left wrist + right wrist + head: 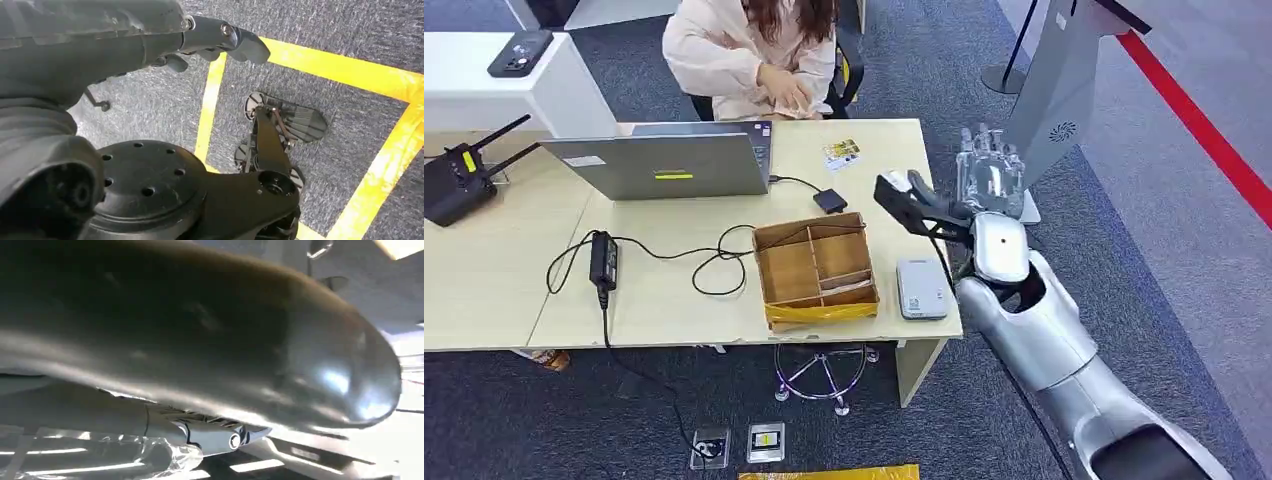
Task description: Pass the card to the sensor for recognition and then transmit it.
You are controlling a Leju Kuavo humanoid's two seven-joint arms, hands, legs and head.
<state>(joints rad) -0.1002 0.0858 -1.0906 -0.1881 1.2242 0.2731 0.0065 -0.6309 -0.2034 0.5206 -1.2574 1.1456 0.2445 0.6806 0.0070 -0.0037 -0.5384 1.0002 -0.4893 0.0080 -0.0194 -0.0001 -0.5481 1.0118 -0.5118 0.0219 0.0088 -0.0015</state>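
While right hand (990, 172) hangs beyond table edge, fingers spread, empty, card (842, 154) lies flat, long axis unclear.

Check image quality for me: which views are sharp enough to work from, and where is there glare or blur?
Head view: evenly lit and sharp; table, box and right hand read clearly. Left wrist view: sharp on the carpet and yellow tape, left hand dark but defined. Right wrist view: a close, out-of-focus grey thumb blocks most of it, with blown-out glare at the far edge.

laptop (674, 165) behind cardboard box (815, 271) | sensor (921, 288) right of box | card (842, 153) behind, near person (759, 55)
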